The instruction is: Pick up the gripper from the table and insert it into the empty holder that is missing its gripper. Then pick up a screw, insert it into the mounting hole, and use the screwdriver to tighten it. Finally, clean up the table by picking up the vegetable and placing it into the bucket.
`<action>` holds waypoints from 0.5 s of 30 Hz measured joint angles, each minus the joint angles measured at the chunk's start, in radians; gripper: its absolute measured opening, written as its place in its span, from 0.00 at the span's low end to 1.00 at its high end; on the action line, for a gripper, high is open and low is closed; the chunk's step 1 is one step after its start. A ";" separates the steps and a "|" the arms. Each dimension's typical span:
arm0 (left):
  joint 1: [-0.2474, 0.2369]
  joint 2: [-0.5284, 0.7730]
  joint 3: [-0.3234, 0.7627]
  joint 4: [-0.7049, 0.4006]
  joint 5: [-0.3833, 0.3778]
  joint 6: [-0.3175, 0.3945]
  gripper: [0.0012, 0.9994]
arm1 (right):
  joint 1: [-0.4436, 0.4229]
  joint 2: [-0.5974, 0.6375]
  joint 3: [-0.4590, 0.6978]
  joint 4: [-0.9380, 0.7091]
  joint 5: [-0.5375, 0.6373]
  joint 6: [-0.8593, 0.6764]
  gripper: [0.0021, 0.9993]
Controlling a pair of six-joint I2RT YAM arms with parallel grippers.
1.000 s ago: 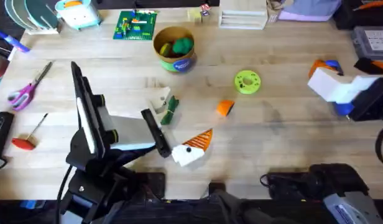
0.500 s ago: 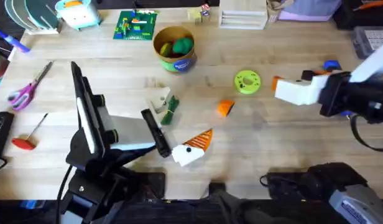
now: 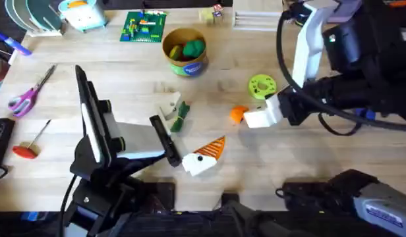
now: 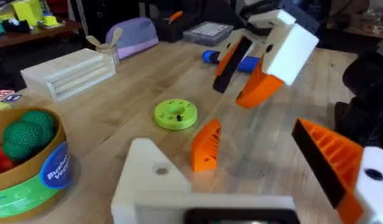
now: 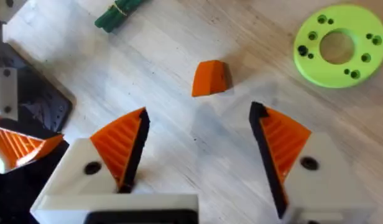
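Reaching in from the far right edge of the table, where it was placed a second ago, the right gripper [image 3: 246,117] is now brought across to the middle and is hung just beside the small ribbed orange wedge-shaped plastic gripper piece [image 3: 237,114]. Its white fingers with orange ribbed pads [image 5: 124,146] are spread wide, and nothing is held between them; in the right wrist view the wedge [image 5: 209,78] is seen on the bare wood just ahead of the open gap. The approach for the first pick is therefore judged nearly complete, with the descent and the closing not yet made.

The wedge is set on the light wooden table [image 3: 302,158], between the round lime-green disc [image 3: 261,86] and the dark green bundle of thin stalks [image 3: 180,116]. It looks short and stubby, so which way its long axis is pointed is hard to tell. The left gripper [image 3: 202,157] is rested on the table, its fingers open and empty.
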 joint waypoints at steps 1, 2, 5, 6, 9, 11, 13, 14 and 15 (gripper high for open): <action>0.000 0.000 0.000 0.000 0.000 0.000 0.99 | 0.000 0.024 0.001 0.009 -0.012 0.009 0.99; 0.000 0.000 0.000 0.000 0.000 0.000 0.99 | 0.001 0.044 0.001 0.012 -0.020 0.013 0.99; 0.000 0.000 0.000 0.000 0.000 0.000 0.99 | 0.019 0.103 0.001 0.013 -0.023 0.017 0.99; 0.000 0.000 0.000 0.000 0.000 0.000 0.99 | 0.031 0.119 0.001 0.013 -0.017 0.018 0.99; 0.000 0.000 0.000 0.000 0.000 0.000 0.99 | 0.082 0.157 0.001 0.021 0.027 0.020 0.99; 0.000 0.000 0.000 0.000 0.000 0.000 0.99 | 0.116 0.174 0.001 0.044 0.063 0.020 0.99; 0.000 0.000 0.000 0.000 0.000 0.000 0.99 | 0.138 0.186 0.001 0.084 0.083 0.022 0.99; 0.000 0.000 0.000 0.000 0.000 0.000 0.99 | 0.146 0.191 0.001 0.106 0.091 0.028 0.99; 0.000 0.000 0.000 0.000 0.000 0.000 0.99 | 0.152 0.195 0.002 0.119 0.096 0.033 0.99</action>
